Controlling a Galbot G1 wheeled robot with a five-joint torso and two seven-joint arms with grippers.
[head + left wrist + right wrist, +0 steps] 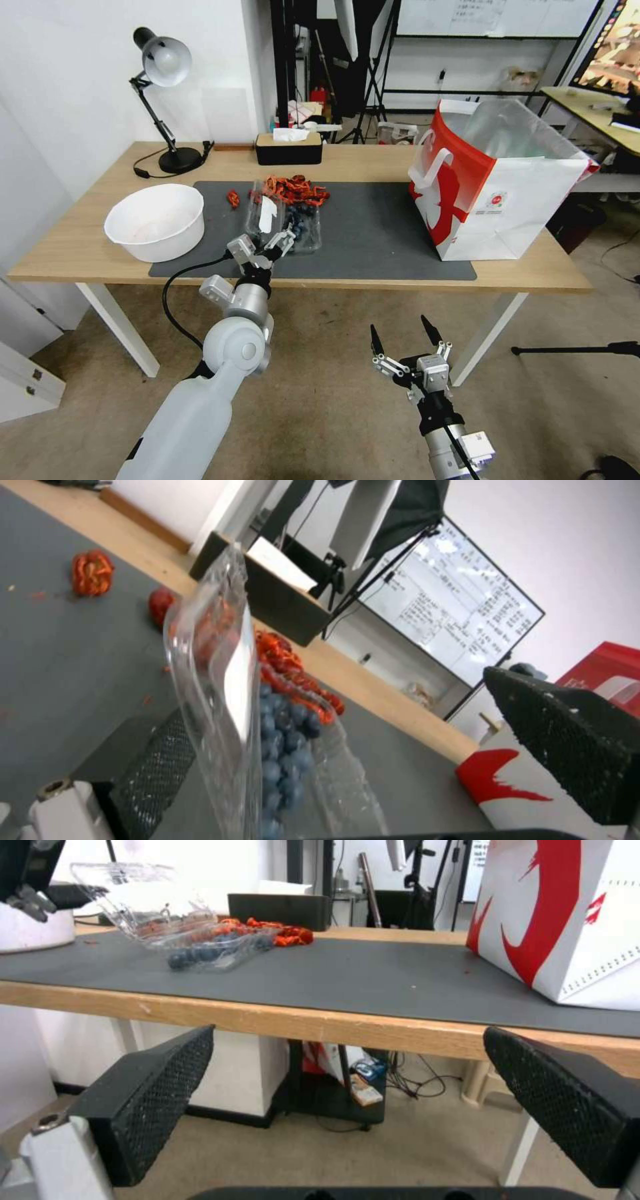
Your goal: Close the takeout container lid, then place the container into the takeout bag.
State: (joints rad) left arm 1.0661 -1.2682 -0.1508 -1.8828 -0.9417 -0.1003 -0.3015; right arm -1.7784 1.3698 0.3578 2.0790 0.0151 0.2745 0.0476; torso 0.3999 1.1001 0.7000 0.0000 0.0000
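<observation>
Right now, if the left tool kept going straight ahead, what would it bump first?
Most likely the lid: it stands raised between the open fingers of the left tool, with the blueberries just behind it.

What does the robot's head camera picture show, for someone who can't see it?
The left gripper reaches over the table edge to the takeout container of blueberries, whose lid stands raised. The takeout bag stands open on the right, and the right gripper is open in front of the table.
</observation>
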